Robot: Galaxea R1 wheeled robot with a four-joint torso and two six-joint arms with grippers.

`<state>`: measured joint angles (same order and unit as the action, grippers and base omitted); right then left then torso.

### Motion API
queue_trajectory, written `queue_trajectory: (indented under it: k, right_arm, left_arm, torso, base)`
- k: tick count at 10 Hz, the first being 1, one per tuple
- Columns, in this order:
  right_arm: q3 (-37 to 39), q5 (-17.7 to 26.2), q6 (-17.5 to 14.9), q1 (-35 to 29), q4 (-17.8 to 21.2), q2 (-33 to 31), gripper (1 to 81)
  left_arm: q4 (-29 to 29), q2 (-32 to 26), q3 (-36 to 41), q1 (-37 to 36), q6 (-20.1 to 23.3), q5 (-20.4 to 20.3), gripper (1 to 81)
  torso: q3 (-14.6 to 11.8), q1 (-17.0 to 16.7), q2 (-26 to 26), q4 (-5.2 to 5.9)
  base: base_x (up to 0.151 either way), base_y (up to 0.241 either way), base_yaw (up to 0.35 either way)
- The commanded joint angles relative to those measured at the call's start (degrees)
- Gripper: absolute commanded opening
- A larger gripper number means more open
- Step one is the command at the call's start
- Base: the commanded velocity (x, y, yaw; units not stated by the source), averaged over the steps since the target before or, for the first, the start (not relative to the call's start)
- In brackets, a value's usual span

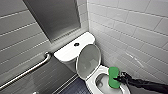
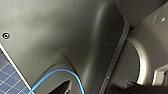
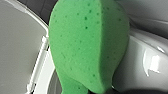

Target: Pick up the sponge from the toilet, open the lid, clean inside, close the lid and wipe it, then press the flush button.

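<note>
Gripper [image 1: 119,79] with sponge [image 1: 113,77] over bowl [image 1: 93,80]

I can read no text, label, brand, number or sign here: nothing on the sponge [image 1: 114,77], the lid [image 1: 88,60], the tank top [image 1: 67,51], the flush button [image 1: 76,44] or the wall tiles [image 1: 130,27].

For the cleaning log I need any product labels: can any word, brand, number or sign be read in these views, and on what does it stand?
None: no readable text in any view.
The sponge is plain green; the lid and the tank top are plain white.
The flush button is too small to show whether it bears a mark.
The wall tiles and grab bar carry no sign.
</note>
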<state>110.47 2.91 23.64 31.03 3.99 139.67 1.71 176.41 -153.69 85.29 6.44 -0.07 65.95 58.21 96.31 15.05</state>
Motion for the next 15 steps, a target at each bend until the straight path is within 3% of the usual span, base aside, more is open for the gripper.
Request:
queue_trajectory:
  k: [1,6,9,15]
  right_arm:
    - [-3.1,-1.1,0.4,-2.9,3.5,-3.8,1.0]
    - [-2.4,-9.0,0.4,6.1,7.3,-4.9,1.0]
    - [-8.2,-16.0,0.3,11.7,8.2,-10.1,1.0]
    - [-13.5,-13.6,-0.2,10.0,7.7,-12.8,1.0]
  left_arm:
    - [0.0,0.1,0.0,1.3,0.5,4.8,81.1]
    - [-0.7,0.6,0.0,1.3,0.5,4.8,81.1]
    - [-0.8,1.1,0.0,1.3,0.6,4.7,81.1]
    - [-0.7,1.3,-0.3,1.3,0.9,4.6,81.1]
  torso:
    - [0.0,0.0,0.0,0.0]
    - [0.0,0.0,0.0,0.02]
    - [0.0,0.0,0.0,0.02]
    - [0.0,0.0,0.0,0.06]
  base:
    - [0.0,0.0,0.0]
    - [0.0,0.0,0.0]
    - [0.0,0.0,0.0]
    - [0.0,0.0,0.0]
